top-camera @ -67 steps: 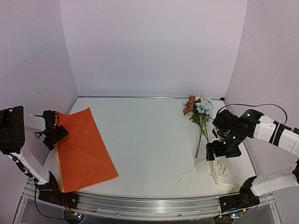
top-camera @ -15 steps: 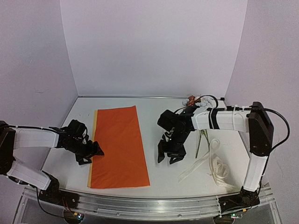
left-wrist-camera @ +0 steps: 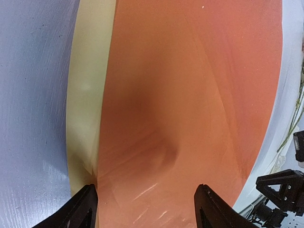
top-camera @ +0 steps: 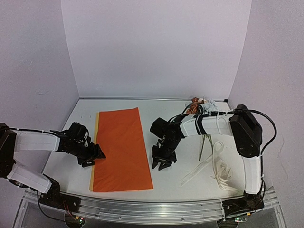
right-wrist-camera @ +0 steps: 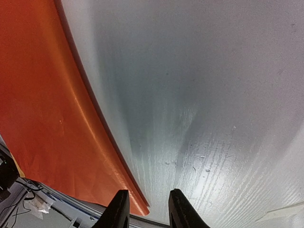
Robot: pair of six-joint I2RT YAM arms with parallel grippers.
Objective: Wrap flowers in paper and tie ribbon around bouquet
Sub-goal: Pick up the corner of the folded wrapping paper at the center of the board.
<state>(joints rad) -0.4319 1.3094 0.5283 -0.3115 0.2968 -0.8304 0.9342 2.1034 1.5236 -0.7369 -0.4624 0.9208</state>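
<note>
On the left half of the white table [top-camera: 175,187], the orange paper [top-camera: 121,147] lies flat, a yellow strip showing along its left edge. The left gripper [top-camera: 93,158] is at that edge, jaws wide apart. The right gripper [top-camera: 160,165], jaws narrowly parted and empty, is near the opposite edge. The flowers [top-camera: 196,104] and ribbon [top-camera: 221,169] lie far right.

A white table [top-camera: 164,186] with a metal rail [top-camera: 142,209] along its near edge

The paper [top-camera: 121,147] lies flat left of centre, orange face up, with a yellow strip showing along its left edge. The flowers [top-camera: 194,103] lie at upper right, blooms uppermost and thin green stems pointing down-frame. The ribbon [top-camera: 219,167] sprawls in loose cream loops at lower right, beside the stems.
</note>
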